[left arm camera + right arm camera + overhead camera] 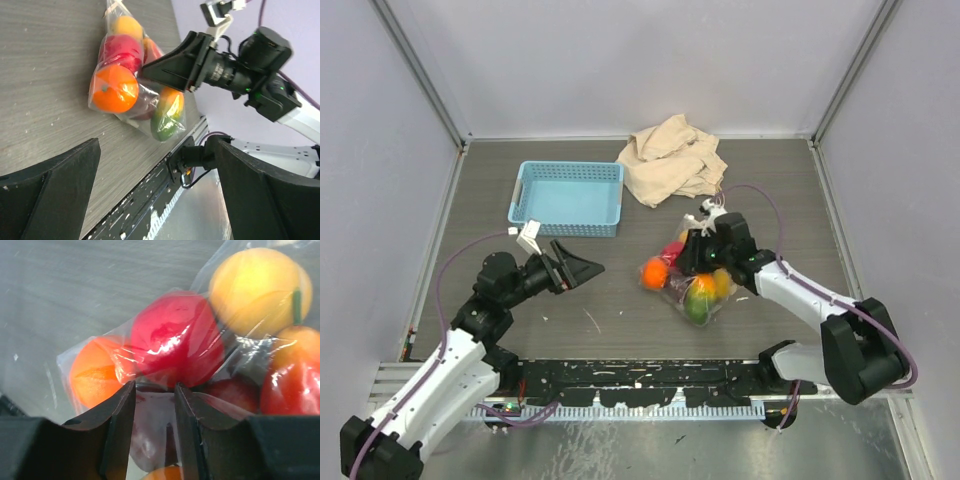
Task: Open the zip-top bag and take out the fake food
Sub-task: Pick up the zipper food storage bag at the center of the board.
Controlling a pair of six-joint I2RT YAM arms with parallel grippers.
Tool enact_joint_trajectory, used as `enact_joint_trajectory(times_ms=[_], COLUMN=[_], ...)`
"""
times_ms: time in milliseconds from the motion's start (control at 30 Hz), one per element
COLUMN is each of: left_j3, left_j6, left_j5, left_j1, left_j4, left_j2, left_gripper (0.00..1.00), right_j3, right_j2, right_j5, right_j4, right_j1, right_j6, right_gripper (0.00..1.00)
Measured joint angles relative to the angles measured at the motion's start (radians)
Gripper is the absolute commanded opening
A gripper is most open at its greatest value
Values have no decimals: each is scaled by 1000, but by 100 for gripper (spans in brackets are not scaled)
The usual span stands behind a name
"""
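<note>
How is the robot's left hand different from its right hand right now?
The left hand is spread wide open, while the right hand has its fingers close together with only a narrow gap. The left hand is off to one side, away from the zip-top bag. The right hand is right down on the bag, with bag plastic between its fingers. Both hands are black, have two fingers and point toward the bag.
</note>
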Motion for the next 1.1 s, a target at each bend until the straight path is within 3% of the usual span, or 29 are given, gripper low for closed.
enact_joint_trajectory(times_ms=[167,300,433,533,667,833,1100], left_j3=[-9,23,55,66,71,125,177], left_j6=[14,61,98,104,85,91,116], left_j5=[-97,-164,-178,-146,-106,-101,-79], left_j1=[-53,-58,-58,-58,-70,-113,-162], left_j4=[-94,-201,-226,-188,-97,-31,57], left_j2=[8,46,116,183,267,383,520], left_gripper=[98,99,100,100,99,100,100], right_j3=[-23,-29,-36,-49,-159,-288,-336], right_j2=[0,-27,-219,-394,-584,-719,-951], right_j5=[-64,-149,-137,-98,-52,24,290], right_j4=[95,147,138,148,174,82,-149], right_j1=[164,213,198,130,-74,-276,-333], right_j6=[57,70,61,100,223,363,504], right_gripper=[46,69,73,72,71,71,68])
